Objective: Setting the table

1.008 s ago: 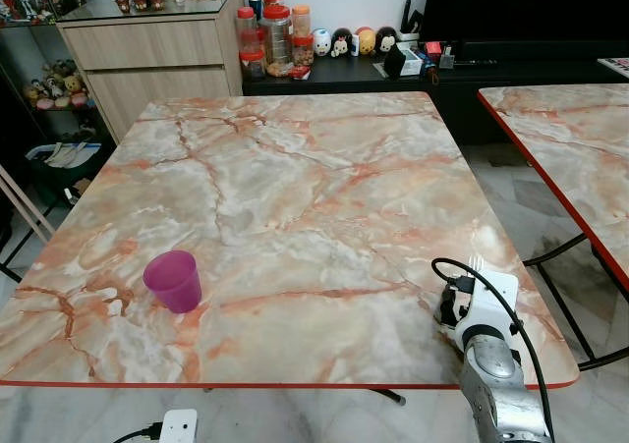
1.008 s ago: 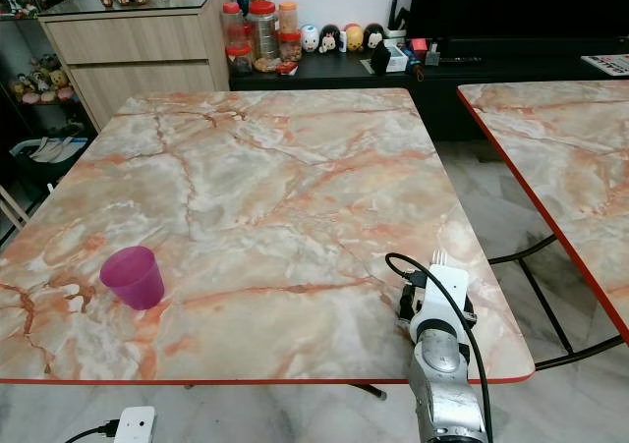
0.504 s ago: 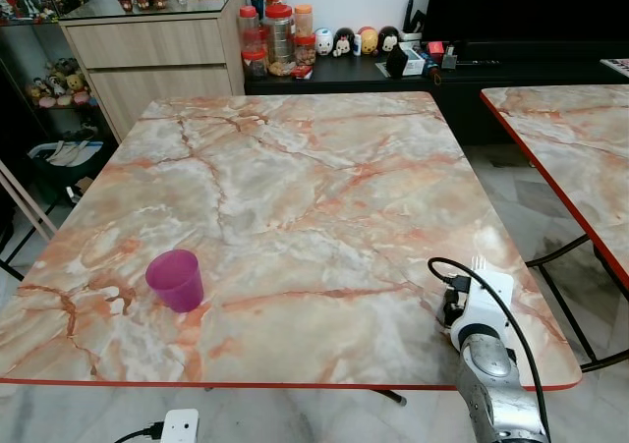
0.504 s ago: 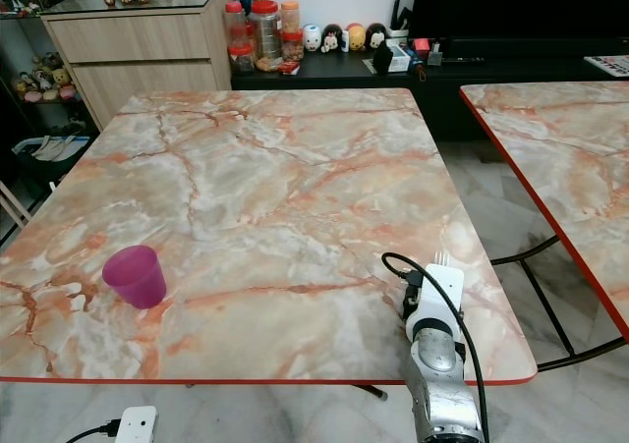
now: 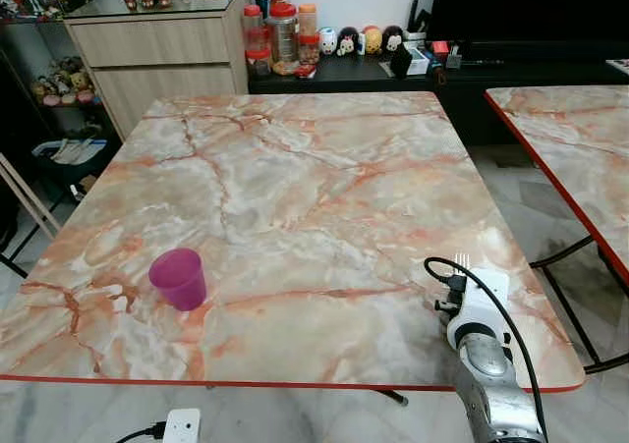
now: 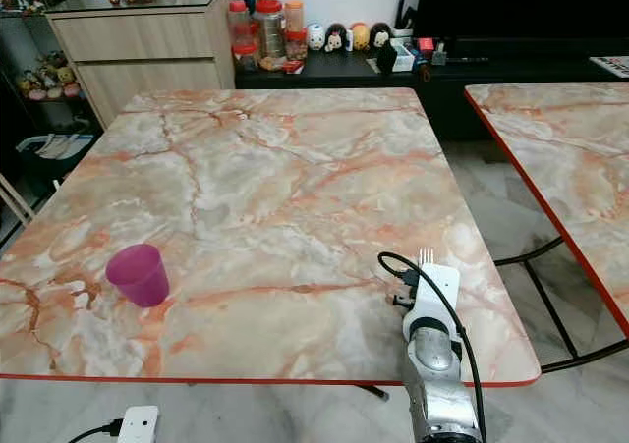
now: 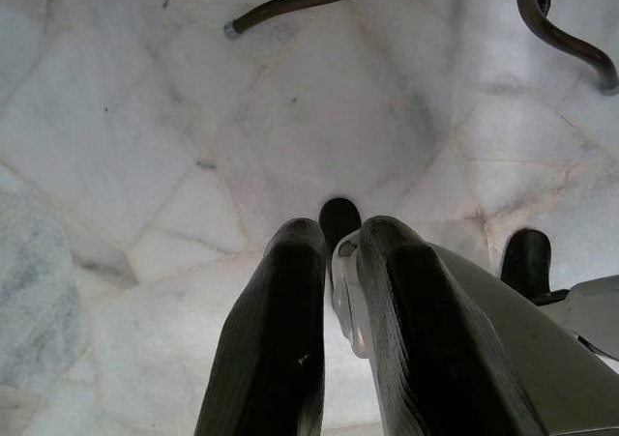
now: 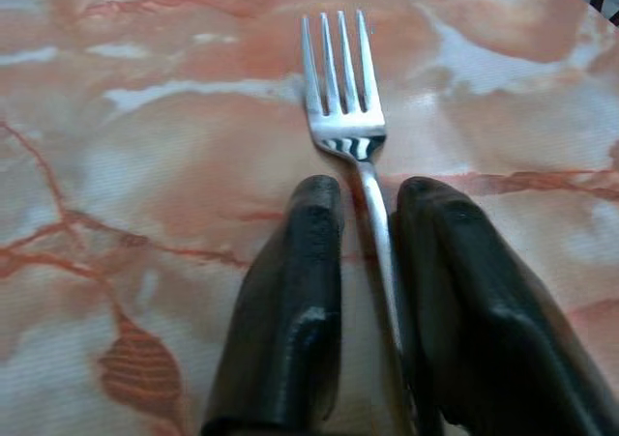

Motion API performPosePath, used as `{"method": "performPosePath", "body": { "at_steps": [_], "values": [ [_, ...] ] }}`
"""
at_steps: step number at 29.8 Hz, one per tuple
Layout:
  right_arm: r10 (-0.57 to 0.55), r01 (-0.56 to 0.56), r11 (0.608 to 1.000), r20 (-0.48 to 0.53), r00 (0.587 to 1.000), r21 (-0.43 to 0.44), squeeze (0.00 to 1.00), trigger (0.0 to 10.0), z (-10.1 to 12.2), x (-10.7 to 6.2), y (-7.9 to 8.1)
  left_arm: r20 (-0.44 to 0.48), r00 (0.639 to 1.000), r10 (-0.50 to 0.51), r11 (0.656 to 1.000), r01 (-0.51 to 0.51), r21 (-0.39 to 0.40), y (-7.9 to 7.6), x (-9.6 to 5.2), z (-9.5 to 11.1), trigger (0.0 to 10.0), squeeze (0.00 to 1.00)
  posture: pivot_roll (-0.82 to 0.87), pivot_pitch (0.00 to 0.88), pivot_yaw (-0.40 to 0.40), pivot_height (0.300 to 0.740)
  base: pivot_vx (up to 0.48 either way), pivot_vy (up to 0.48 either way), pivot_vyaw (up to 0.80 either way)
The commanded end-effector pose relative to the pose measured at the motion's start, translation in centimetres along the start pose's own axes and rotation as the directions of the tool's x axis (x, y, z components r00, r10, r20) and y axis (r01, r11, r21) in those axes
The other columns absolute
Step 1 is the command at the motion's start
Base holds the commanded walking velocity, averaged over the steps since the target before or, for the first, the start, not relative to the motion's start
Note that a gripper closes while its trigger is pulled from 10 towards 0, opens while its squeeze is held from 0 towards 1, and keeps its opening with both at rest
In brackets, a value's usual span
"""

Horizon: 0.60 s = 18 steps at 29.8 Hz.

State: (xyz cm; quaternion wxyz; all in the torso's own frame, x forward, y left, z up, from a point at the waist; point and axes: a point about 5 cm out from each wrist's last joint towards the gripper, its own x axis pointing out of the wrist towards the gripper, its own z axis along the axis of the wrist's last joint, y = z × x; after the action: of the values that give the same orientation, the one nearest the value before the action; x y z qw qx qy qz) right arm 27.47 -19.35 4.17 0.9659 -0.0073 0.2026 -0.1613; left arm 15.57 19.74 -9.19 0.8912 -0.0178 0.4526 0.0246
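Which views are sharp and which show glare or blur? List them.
Eye views: sharp, with soft ceiling-light glare on the marble table near the purple cup. Right wrist view: fork tines crisp, right gripper fingers close and soft. Left wrist view: bright floor, left gripper dark, slightly blurred.

A marble-patterned table point(image 5: 295, 188) is flanked by a 2nd table point(image 5: 570, 138); a wooden cabinet point(image 5: 157, 55) and pale tiled floor point(image 7: 145, 117) are seen.
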Motion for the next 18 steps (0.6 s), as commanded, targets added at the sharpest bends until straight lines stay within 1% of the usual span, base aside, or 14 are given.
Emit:
{"method": "performPosePath", "body": {
  "at_steps": [1,18],
  "values": [
    [-0.029,0.029,1.000,-0.032,0.999,0.004,0.00,0.0,-0.67,0.14,-0.62,-0.023,1.000,0.005,1.000,-0.005,0.001,0.28,-0.06,-0.32,10.0,0.00,-0.05,0.000,0.023,0.740,0.000,0.000,0.00],
    [-0.013,0.013,1.000,-0.026,1.000,0.016,0.00,0.0,-0.67,0.31,-0.26,-0.025,1.000,0.006,1.000,-0.006,0.002,0.26,-0.04,-0.29,10.0,0.00,-0.05,0.000,0.023,0.740,0.000,0.000,0.00]
  ]
}}
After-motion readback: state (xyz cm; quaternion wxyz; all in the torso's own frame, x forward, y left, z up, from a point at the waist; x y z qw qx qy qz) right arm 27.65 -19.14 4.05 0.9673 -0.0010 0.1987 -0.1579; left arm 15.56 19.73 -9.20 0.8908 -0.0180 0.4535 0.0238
